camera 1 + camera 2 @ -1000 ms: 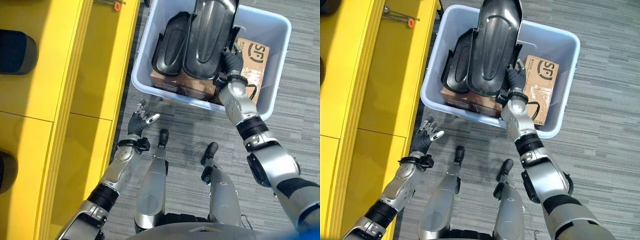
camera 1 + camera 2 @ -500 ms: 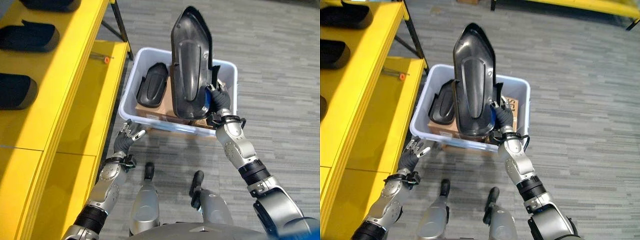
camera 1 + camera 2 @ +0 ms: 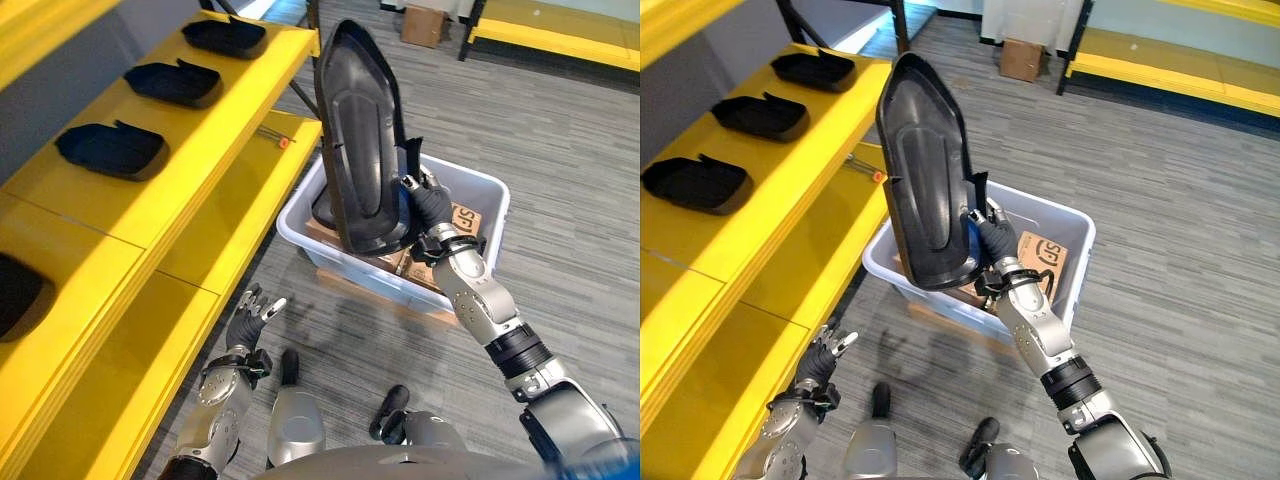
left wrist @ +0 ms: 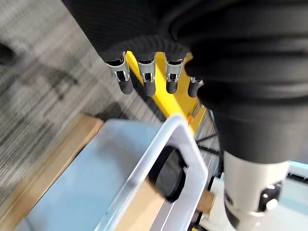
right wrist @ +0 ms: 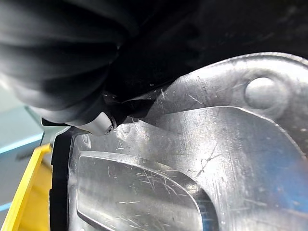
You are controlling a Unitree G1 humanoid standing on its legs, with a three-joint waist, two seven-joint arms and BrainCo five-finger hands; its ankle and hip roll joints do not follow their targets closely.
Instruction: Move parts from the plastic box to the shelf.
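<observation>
Where the yellow shelf (image 3: pixel 190 190) runs along the left, we log three black parts (image 3: pixel 110 150) in a row on its upper level, with a small orange-tipped tool (image 3: pixel 283 142) at the far edge of the lower level.

Left hand (image 3: pixel 248 318): low beside the shelf's front edge, above the grey floor (image 3: pixel 560 150), fingers apart and relaxed, holding nothing. We see in its wrist view straight dark-tipped fingers (image 4: pixel 124 79) over the plastic box's near rim, and a black part (image 4: pixel 168 173) lying inside, which the head views mostly hide behind the lifted piece.

Large black part (image 3: pixel 925 195): held upright above the plastic box (image 3: pixel 1065 225), pointed end up, clear of the rim. Right hand (image 3: pixel 992 235): clamped on the part's lower right edge, fingers curled round it. Its wrist view shows the scuffed glossy inner face (image 5: pixel 192 163) just past the dark cover, a detail the head views lack.

Plastic box contents: a brown carton (image 3: pixel 462 220) at the right wall, touching it. The box rests on a flat cardboard sheet (image 3: pixel 350 285). A cardboard carton (image 3: pixel 1021 59) stands at the far edge of the floor, well apart.
</observation>
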